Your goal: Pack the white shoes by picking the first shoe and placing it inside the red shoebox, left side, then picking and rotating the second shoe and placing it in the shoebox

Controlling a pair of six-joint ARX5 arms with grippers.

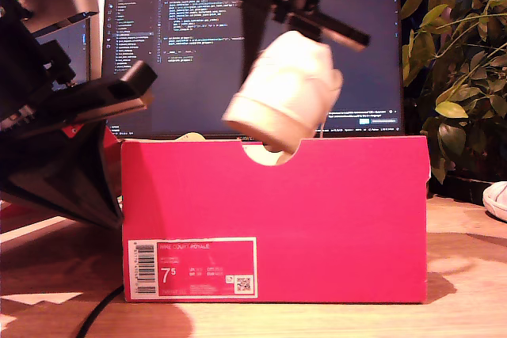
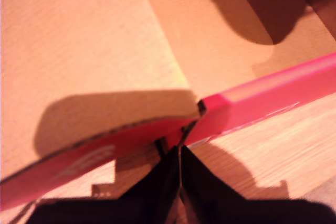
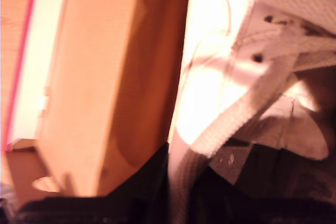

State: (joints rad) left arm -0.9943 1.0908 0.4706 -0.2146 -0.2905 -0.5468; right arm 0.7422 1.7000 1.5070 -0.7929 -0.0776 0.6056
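My second pincer [image 1: 305,25] is clamped on a white shoe [image 1: 281,93], hanging tilted just above the red shoebox [image 1: 273,219], over its notch. My first pincer [image 2: 179,153] is closed at the box's corner rim, apparently steadying it. Another shoe [image 1: 497,198] sits on the desk [image 1: 467,275] beside the box, so I'd judge placement one underway, second shoe left.

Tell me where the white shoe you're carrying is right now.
The white shoe hangs from my second gripper just above the red shoebox, over its notch, at the exterior view's center, in front of the monitor.
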